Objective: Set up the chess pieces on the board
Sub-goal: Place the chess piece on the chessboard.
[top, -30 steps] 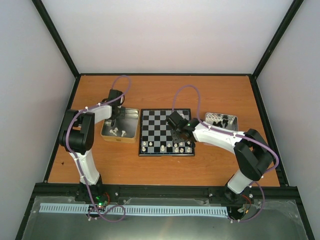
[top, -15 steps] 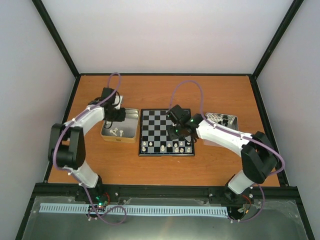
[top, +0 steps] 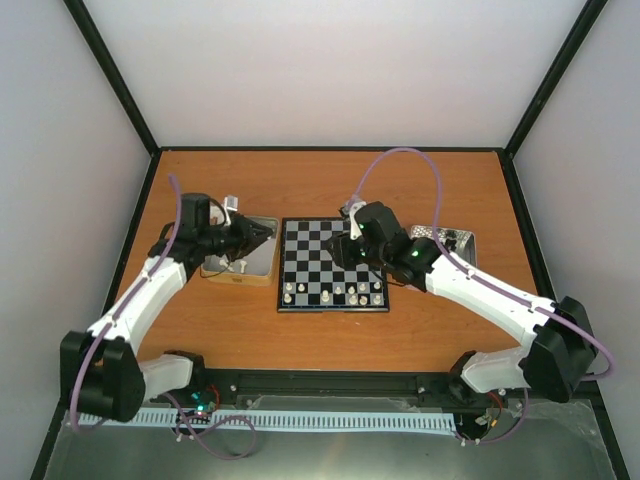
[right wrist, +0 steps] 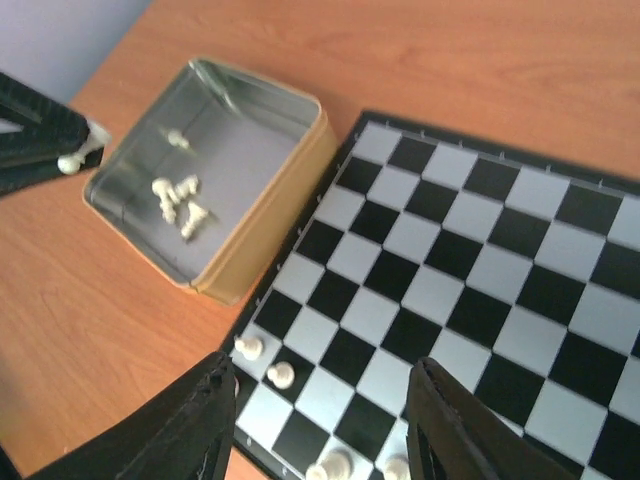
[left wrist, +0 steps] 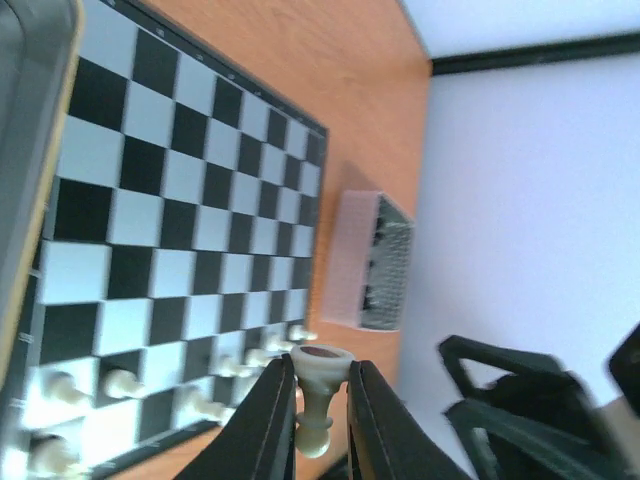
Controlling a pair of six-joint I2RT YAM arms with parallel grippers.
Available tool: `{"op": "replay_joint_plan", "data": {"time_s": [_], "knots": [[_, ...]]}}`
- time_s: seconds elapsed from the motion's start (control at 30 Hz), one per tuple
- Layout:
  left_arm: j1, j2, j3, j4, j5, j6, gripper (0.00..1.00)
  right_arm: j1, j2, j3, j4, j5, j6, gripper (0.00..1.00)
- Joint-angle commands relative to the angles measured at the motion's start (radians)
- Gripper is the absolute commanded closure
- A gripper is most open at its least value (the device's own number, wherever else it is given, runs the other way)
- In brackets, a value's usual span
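Note:
The board [top: 333,262] lies mid-table, with a row of cream-white chess pieces [top: 335,293] along its near edge. My left gripper [left wrist: 320,372] is shut on a cream-white piece [left wrist: 317,410], which hangs base-up between the fingers. In the top view this gripper [top: 256,238] hovers at the right side of the left tin [top: 218,270], just short of the board. My right gripper [right wrist: 325,400] stands open and empty above the board. Two white pawns [right wrist: 265,360] stand just beyond its left finger.
The left tin [right wrist: 265,225] holds several loose white pieces [right wrist: 180,200]. A second tin [top: 445,240] with black pieces sits to the right of the board. Black frame rails edge the orange table.
My left arm has swung out of the tin and turned toward the board with a white piece in its grip. My right gripper has opened wider and shifted over the board.

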State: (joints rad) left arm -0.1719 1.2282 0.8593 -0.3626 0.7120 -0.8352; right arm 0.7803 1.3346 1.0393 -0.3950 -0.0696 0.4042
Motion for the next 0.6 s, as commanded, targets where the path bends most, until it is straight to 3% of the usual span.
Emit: {"op": "replay_joint_plan", "data": {"time_s": [0.0, 0.23, 0.4, 0.57], "knots": [[-0.039, -0.114, -0.052, 0.274, 0.026, -0.573, 0.95, 0.065, -0.021, -0.018, 0.178, 0.177, 0.020, 0.52], [-0.111, -0.181, -0.051, 0.302, -0.030, -0.868, 0.99, 0.141, -0.004, 0.025, 0.305, 0.152, -0.015, 0.45], [-0.111, -0.203, -0.051, 0.270, -0.060, -0.901, 0.97, 0.151, 0.020, 0.077, 0.346, 0.111, -0.004, 0.41], [-0.113, -0.197, -0.062, 0.271, -0.057, -0.906, 0.97, 0.169, 0.091, 0.154, 0.276, 0.125, -0.013, 0.41]]}}
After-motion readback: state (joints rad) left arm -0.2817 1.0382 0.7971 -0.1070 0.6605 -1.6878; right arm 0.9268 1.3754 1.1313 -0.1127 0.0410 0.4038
